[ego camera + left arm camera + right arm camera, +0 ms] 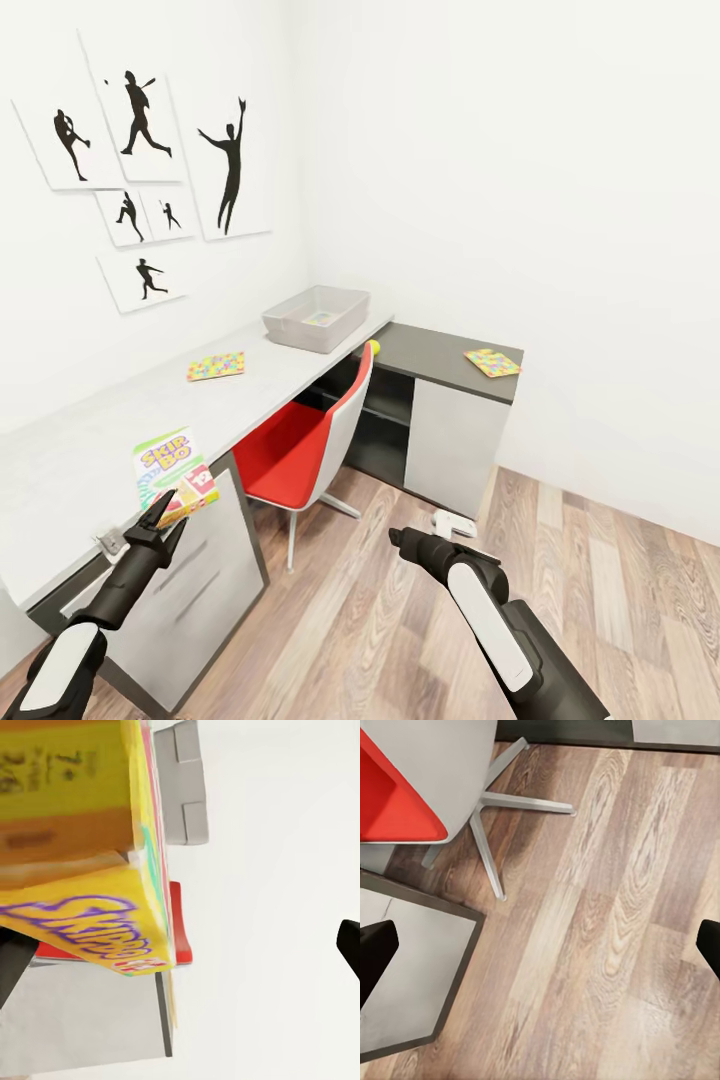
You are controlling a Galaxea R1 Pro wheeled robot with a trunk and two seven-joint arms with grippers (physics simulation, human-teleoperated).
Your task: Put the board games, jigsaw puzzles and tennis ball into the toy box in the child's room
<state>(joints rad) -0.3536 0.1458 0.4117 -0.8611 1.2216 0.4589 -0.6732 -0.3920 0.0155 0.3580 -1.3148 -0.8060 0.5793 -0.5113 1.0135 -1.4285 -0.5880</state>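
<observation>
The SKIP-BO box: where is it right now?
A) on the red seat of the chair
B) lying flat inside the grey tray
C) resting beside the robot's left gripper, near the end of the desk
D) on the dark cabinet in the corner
C: the SKIP-BO box sits beside the open left gripper, resting on the near end of the pale desk, far from the toy box.

The floor (607, 907) is glossy grained wood plank; the chair (300, 455) has smooth red plastic and metal legs.
</observation>
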